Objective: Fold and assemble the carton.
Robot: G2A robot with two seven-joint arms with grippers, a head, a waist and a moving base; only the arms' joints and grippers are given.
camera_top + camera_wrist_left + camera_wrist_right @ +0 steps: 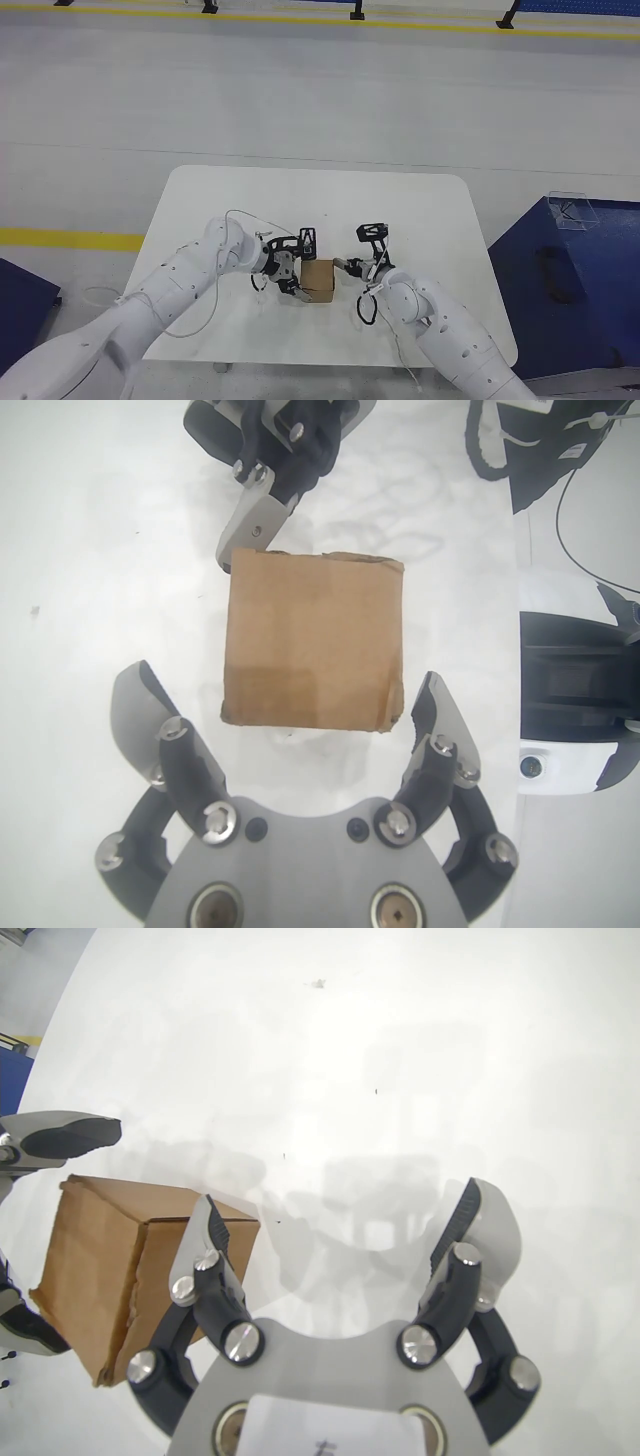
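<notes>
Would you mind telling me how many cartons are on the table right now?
1. The carton stands near the table's front edge, between the open left pincer and the open right pincer. The arms could hide another.

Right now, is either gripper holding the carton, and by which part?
Nothing held: left gripper open astride the carton, gaps both sides; right gripper open beside it.

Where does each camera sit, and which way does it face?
Top view: above the arms, looking down at the white table; shows the left gripper and right gripper flanking the brown cardboard carton.
Left wrist view: on the left wrist, looking down past its open gripper at the carton.
Right wrist view: on the right wrist, looking across the table; carton beside its open gripper.
Shared: the carton, in all three.
</notes>
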